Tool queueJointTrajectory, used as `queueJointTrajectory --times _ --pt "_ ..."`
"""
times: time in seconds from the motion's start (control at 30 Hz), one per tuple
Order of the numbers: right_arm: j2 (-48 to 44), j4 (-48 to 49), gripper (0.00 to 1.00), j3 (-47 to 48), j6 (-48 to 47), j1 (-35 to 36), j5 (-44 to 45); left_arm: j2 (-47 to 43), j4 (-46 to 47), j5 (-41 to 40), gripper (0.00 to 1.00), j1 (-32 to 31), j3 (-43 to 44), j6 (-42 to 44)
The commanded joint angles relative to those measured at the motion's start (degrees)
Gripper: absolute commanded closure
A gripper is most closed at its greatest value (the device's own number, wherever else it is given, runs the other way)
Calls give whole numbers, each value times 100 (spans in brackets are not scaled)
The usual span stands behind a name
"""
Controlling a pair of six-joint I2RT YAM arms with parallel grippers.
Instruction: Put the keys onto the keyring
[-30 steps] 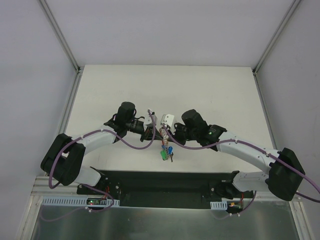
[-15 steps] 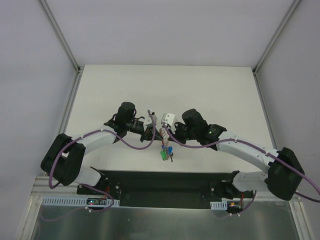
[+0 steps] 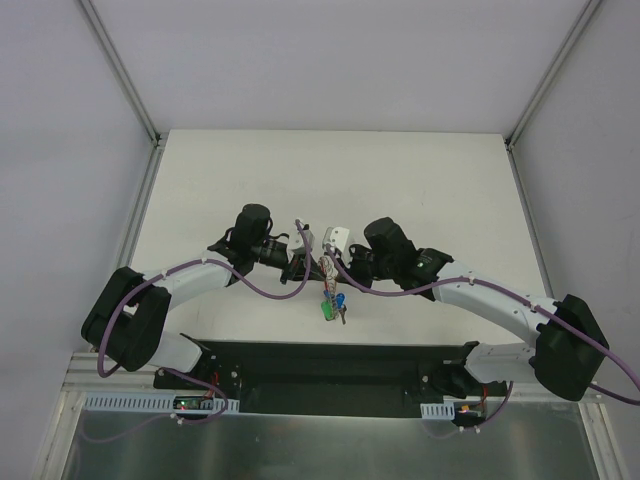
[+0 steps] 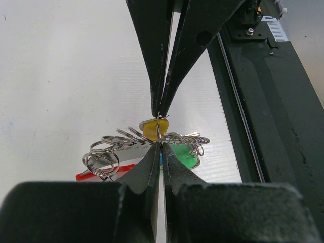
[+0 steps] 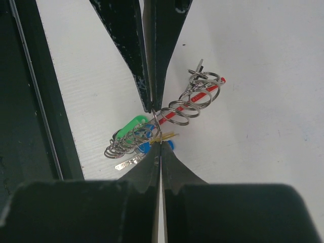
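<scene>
Both grippers meet tip to tip above the table's near edge, each shut on the same thin metal loop of the keyring [image 4: 159, 129]. In the left wrist view my left gripper [image 4: 160, 146] pinches it from below and the right gripper [image 4: 161, 112] from above. The right wrist view shows my right gripper [image 5: 160, 144] below and the left gripper [image 5: 151, 108] above. The ring's wire is stretched into a coil of loops [image 5: 195, 98] beside the red band [image 5: 188, 105]. Keys hang under it: green head [image 5: 130, 127], blue head [image 5: 170, 146], yellow head [image 4: 151, 130]. From the top view the bunch [image 3: 332, 305] dangles between the arms.
The black base plate [image 3: 330, 365] of the arms lies just in front of the hanging keys, with its rail edge [image 4: 238, 111] close on one side. White table [image 3: 420, 190] stretches beyond both arms to the metal frame posts [image 3: 150, 135].
</scene>
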Motion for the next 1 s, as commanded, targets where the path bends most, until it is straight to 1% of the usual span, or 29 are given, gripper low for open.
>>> queueJointTrajectory --times 0.0,0.47,0.97 --pt "-24 209 99 -24 -15 -8 -227 -185 256 313 100 -43 -1 46" --pt "-42 218 99 -7 -50 -17 -341 -159 256 427 100 -52 17 37" --pt "-51 271 99 20 -146 -17 -631 -36 256 796 100 -166 113 46"
